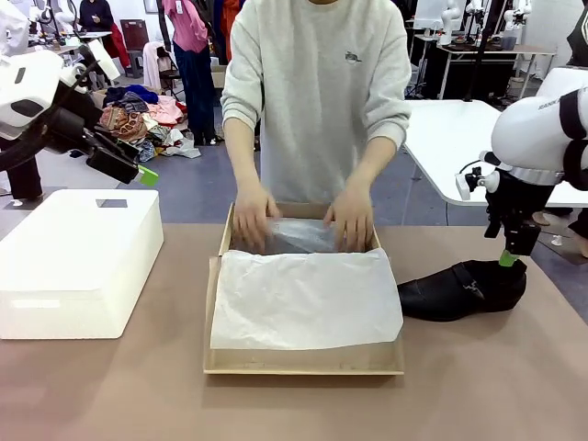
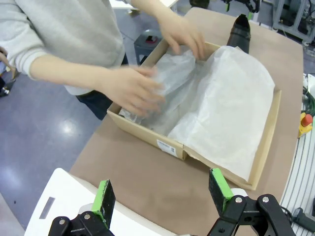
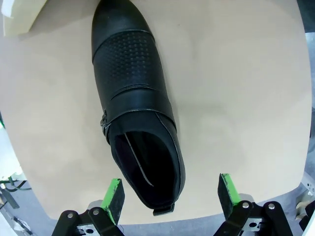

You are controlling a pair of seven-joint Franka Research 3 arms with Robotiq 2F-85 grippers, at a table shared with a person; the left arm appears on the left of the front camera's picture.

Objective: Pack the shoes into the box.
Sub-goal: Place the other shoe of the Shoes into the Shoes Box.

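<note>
1. One black dress shoe (image 1: 464, 289) (image 3: 138, 113) is stood on the table (image 1: 110, 386) just right of the cardboard shoebox (image 1: 303, 366), toe pointed at the box, heel to the right.
2. It is judged light, with a stiff sole and a glossy upper that may slip. The heel collar, gripped across the opening, is thought the surest hold.
3. The right gripper (image 1: 508, 260) (image 3: 171, 187) is held wide above the heel, apparently not touching it.
4. White tissue paper (image 1: 303, 299) is spread over the open box. At its far end a wrapped grey shape, possibly the other shoe, is pressed by one hand (image 1: 253, 216) and the other hand (image 1: 351, 219).
5. The left gripper (image 1: 142, 175) (image 2: 162, 189) is held wide and empty over the white block (image 1: 78, 257) at the left.
</note>
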